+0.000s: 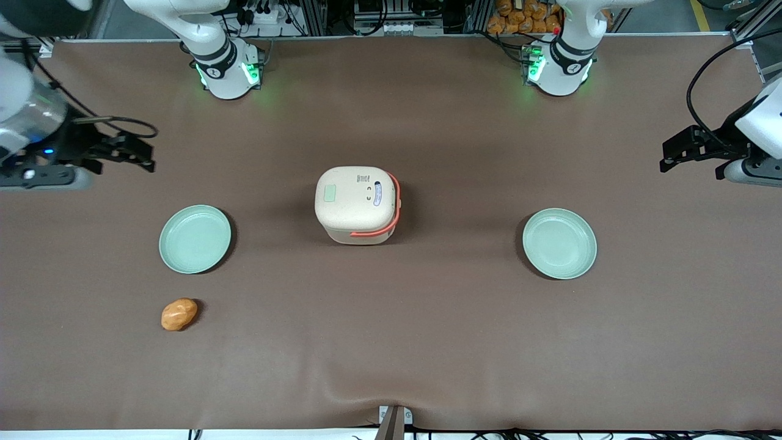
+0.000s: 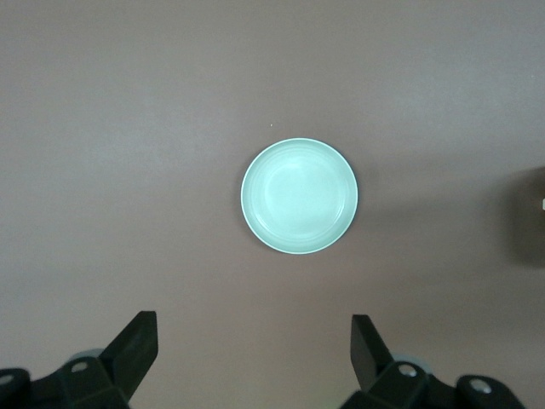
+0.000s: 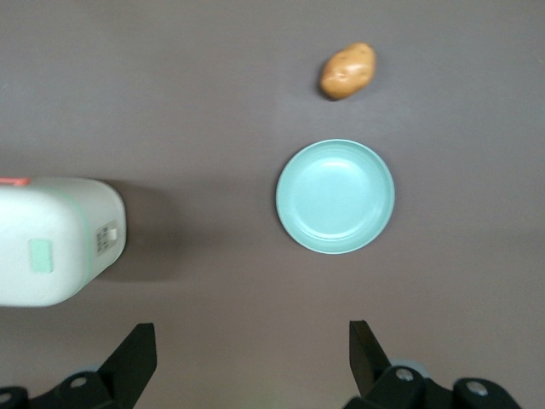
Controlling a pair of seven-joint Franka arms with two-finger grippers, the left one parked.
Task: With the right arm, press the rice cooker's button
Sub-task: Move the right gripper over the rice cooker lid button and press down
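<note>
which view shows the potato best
The right wrist view: the potato is large and unobstructed, beside the green plate, with the open claw hovering clear. The front view shows it smaller; the left wrist view misses it.

A brown worktop (image 1: 391,342) carries everything. The cream rice cooker (image 1: 357,205) stands at its middle, lid shut. A pale green plate (image 1: 195,238) lies toward the working arm's end, a second green plate (image 1: 559,243) toward the parked arm's end. A potato (image 1: 179,314) lies near the first plate, nearer the front camera. The right arm's hand (image 1: 131,153) hangs with fingers spread above the worktop's working-arm end.
</note>
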